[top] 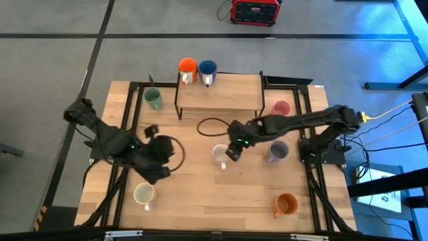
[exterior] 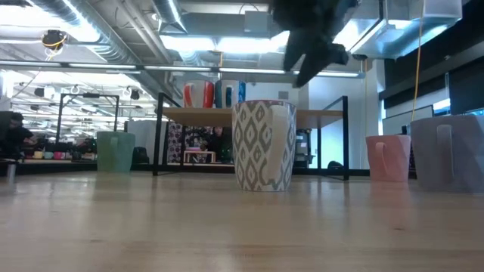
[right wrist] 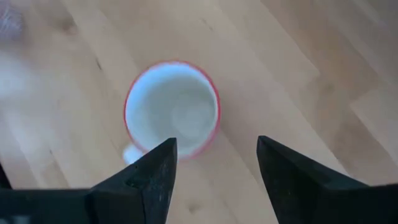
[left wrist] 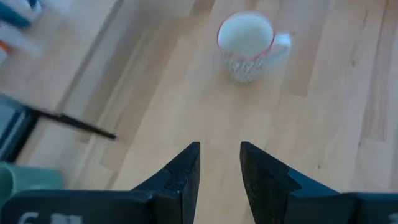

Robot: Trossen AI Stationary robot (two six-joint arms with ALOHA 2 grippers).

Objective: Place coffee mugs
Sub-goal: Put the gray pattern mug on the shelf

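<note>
From overhead, my wooden desk (top: 200,184) carries a raised shelf (top: 221,92) at twelve o'clock, where the orange-red mug (top: 186,66) and dark blue mug (top: 207,67) already stand at its back left corner. Six mugs wait on the desk: sage green (top: 153,98) at eleven, pink (top: 281,108) at one, lavender (top: 279,151) at three, amber (top: 286,204) at five, a cream mug (top: 143,194) at seven, and the patterned white mug (top: 220,154) at centre. By my count the job is roughly a quarter done, if the shelf is the target.

My right tool (top: 233,151) hangs just beside and above the patterned white mug, fingers half open, the red-rimmed mouth showing between them. My left tool (left wrist: 220,169) waits at eight o'clock, fingers slightly apart, holding nothing.

From desk height the right tool is cut off at the frame's upper edge. The amber and cream mugs are out of that view.
</note>
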